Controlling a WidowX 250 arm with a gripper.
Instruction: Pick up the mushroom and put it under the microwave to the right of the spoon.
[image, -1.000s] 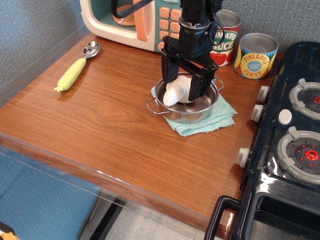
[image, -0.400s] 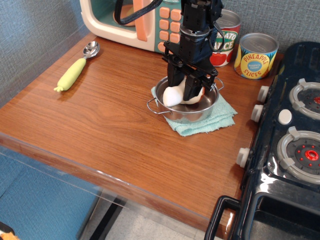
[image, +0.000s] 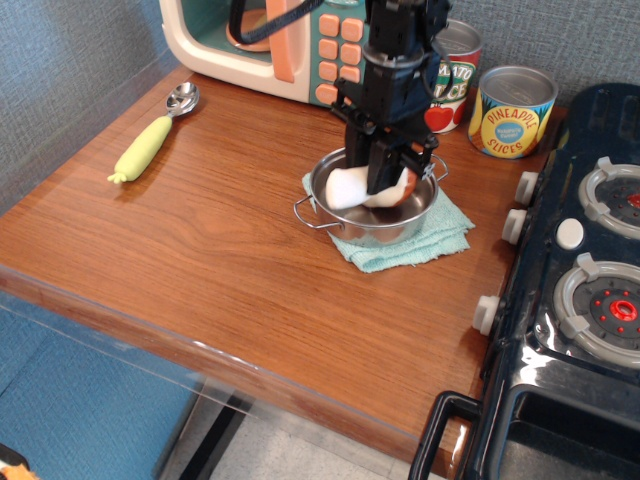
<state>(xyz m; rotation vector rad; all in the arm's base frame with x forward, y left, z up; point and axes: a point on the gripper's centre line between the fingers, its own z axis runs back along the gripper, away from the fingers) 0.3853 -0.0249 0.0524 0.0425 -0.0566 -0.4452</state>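
The black robot gripper (image: 372, 182) reaches down into the shiny steel pot (image: 330, 205), its fingers narrowed around the white toy mushroom (image: 347, 186), which lies inside the pot on a folded teal cloth (image: 440, 235). The yellow-green-handled metal spoon (image: 152, 136) lies well apart at the left, near the cream-and-teal toy microwave (image: 205, 40). 2 cans (image: 512, 111) stand behind

Worktop (image: 200, 260): wood-grain, and we are seeing these lying directly on it:
- microwave (image: 255, 45), along the back edge
- spoon (image: 155, 135), at back left
- teal cloth (image: 425, 240), mid-right, carrying a steel pot (image: 345, 215)
- two cans, tomato (image: 450, 65) and pineapple (image: 512, 112), at back right
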